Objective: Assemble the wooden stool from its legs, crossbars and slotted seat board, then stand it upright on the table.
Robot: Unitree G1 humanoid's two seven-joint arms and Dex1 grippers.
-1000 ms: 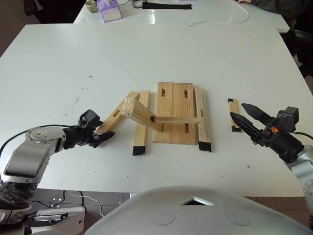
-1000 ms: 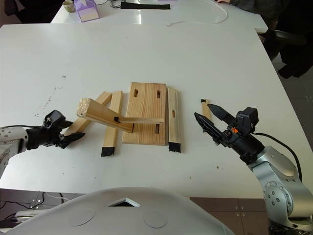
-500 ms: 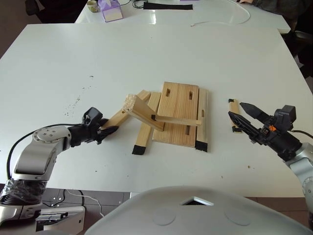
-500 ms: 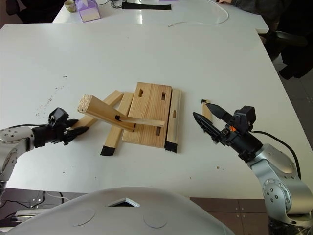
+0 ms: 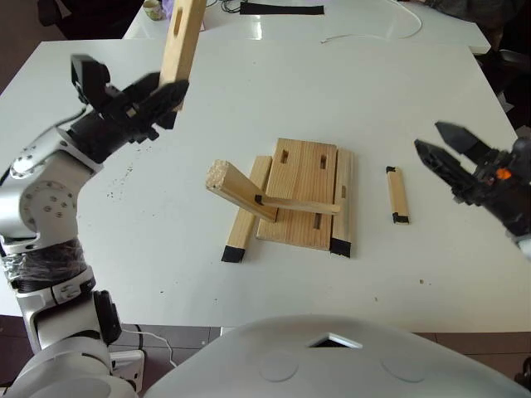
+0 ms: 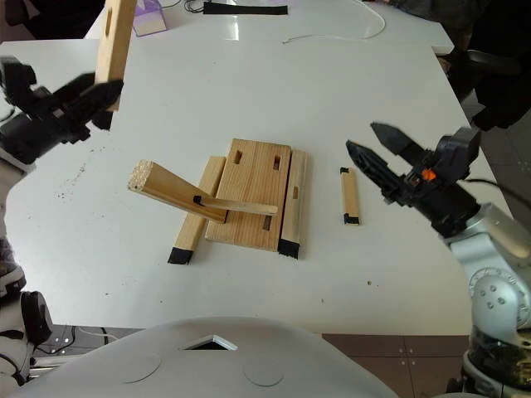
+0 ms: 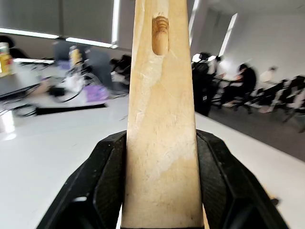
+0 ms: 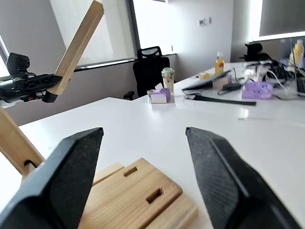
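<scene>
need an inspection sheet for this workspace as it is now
surface: white table, parts laid near its middle.
job's things: seat board flat; left leg and right leg lie along its sides; leg-and-crossbar pair stands up from it; short crossbar lies apart to the right; held leg up in the air.
clutter: dark specks on the table's left part.
grippers: left gripper shut on the held leg; right gripper open, above the table's right side.
cables: white cord on the far table.
surroundings: far table with tissue box, cup, dark strip; office chair beyond.
</scene>
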